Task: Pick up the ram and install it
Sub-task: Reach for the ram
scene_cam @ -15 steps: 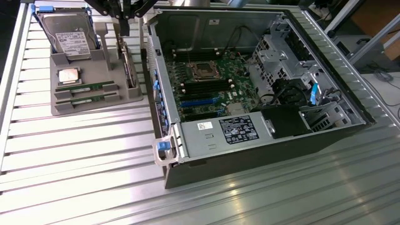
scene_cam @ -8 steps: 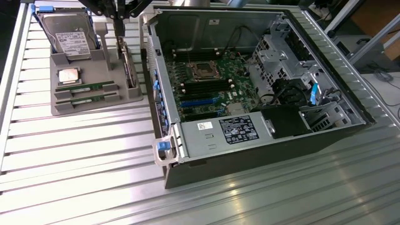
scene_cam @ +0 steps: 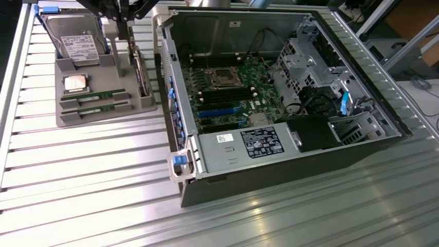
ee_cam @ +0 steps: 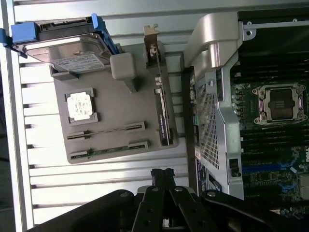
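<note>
- Table [scene_cam: 82,170] of ribbed aluminium carries everything, and the grey tray [scene_cam: 103,69] sits on it.
- Open computer case [scene_cam: 288,172] stands just beside the tray, along its long side on the exterior view's right, with the motherboard [scene_cam: 226,98] exposed.
- Hard drive [scene_cam: 75,36] with blue rails fills one end of the tray.
- The gripper [scene_cam: 123,23] hangs above the memory end of the tray, clear of it, with its fingers pressed together and pinching nothing.
- An expansion card [scene_cam: 141,72] stands on edge along the tray's case-side border.
- A square silvery processor [scene_cam: 75,82] lies near the tray's middle, between the hard drive and the memory holders.
- The ram [scene_cam: 92,94] sits in a holder toward the tray's end opposite the hard drive, just past the processor. A second stick [scene_cam: 96,108] of the same kind lies parallel to it, nearer that end's edge.
- Judged from the gripper, the ram lies across the tray's width, toward the outer border, and lower.
- The ram's long axis runs across the tray's width. One end points at the case-side border and the card, the other at the outer border, roughly square to the card.
</note>
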Robot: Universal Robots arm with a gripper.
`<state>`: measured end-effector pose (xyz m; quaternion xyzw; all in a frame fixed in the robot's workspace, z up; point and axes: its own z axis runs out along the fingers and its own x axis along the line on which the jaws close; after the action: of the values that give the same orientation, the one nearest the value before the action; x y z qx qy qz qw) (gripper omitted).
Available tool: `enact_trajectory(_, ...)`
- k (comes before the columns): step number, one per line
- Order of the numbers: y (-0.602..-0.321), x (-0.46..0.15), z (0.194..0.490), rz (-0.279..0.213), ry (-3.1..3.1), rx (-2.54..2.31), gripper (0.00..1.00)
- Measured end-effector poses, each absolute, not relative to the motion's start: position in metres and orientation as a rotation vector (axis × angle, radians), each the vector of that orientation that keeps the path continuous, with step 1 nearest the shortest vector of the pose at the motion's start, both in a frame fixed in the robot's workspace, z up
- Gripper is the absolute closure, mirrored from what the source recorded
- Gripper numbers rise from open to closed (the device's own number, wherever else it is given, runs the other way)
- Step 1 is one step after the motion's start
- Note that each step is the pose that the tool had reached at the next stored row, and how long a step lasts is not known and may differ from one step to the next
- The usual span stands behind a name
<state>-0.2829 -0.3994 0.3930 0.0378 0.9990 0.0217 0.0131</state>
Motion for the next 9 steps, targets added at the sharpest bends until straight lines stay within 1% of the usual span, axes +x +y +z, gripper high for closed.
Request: enact_trajectory(9,-0.3994,-0.2893,0.3929,0.068,3.112,0.118,0.89)
